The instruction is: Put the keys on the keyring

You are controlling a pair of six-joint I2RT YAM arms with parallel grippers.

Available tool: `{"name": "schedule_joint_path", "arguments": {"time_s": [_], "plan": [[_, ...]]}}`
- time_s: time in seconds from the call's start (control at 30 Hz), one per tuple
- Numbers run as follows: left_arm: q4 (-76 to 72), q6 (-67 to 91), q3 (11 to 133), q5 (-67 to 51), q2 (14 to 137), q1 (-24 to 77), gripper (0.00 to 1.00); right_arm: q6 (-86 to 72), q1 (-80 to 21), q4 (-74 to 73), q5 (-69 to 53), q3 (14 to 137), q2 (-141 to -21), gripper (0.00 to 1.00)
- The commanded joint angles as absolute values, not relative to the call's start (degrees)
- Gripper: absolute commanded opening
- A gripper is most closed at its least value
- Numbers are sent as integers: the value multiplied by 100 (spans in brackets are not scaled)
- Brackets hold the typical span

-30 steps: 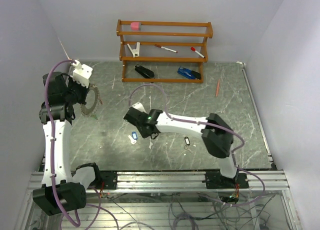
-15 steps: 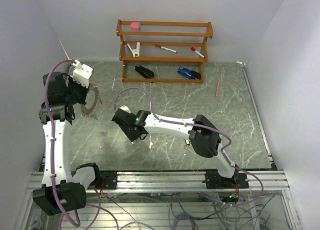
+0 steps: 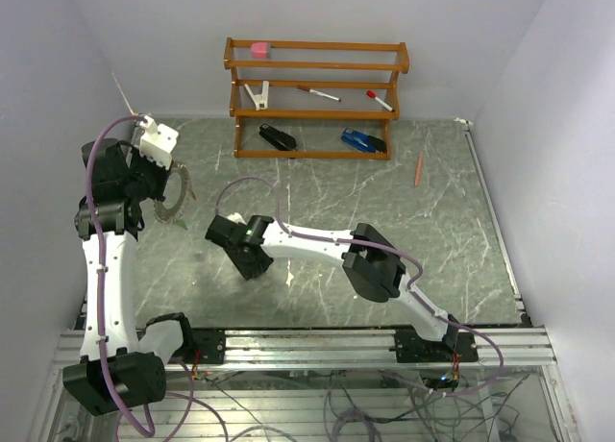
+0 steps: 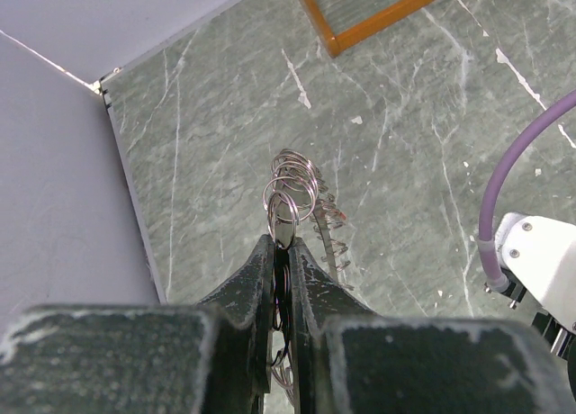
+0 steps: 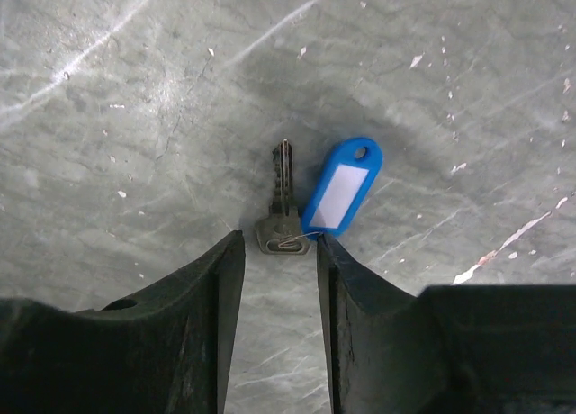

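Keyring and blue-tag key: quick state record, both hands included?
left hand: shut on the keyring, gripping its rim
keyring: edge-on to the left wrist camera
right hand: open, jaws either side of the key's head
key: flat on the table, not gripped
blue tag: lying beside the key, touching its head
key on keyring: not yet

I watch top view from high behind arm bases [image 3: 181,342], facing wooden rack [image 3: 315,96], far off. Left wrist cam: close, angled down toward rack's left corner. Right wrist cam: very close, straight down on tabletop [image 5: 135,90] before rack. All share tabletop.
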State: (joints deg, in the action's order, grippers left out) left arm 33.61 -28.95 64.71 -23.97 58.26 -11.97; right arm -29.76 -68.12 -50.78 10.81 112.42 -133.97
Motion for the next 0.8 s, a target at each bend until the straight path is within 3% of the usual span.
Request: {"name": "schedule_joint_path", "arguments": {"time_s": [0.0, 0.2, 0.5, 0.77], "plan": [[3038, -2949, 6567, -2408, 5674, -1270, 7, -3128, -6833, -5347, 1055, 11338, -13485, 38], [3018, -2944, 6548, -2414, 5673, -1265, 7, -3144, -6840, -5220, 1120, 11087, -13374, 29], [3015, -2950, 6539, -2430, 5682, -1260, 7, -3020, -6823, -4869, 1217, 10608, -13059, 27], [3025, -2931, 6574, -2442, 5687, -1261, 7, -3168, -6746, -4984, 1440, 10918, -12985, 34]]}}
